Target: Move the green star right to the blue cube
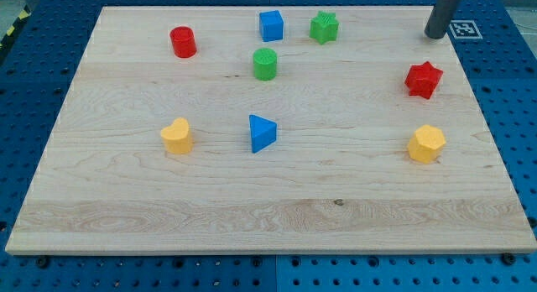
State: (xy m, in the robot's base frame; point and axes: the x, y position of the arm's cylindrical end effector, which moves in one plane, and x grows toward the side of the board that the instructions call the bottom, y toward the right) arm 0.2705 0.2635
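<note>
The green star [324, 27] lies near the view's top, a short gap to the right of the blue cube [271, 25]. The two blocks do not touch. My tip [435, 35] rests on the board near its top right corner, well to the right of the green star and apart from every block.
A green cylinder [265, 64] stands just below the blue cube. A red cylinder [183, 42] is at the top left, a red star [424, 80] at the right, a yellow hexagon [427, 143] below it, a blue triangle [262, 132] in the middle, a yellow heart [177, 135] at the left.
</note>
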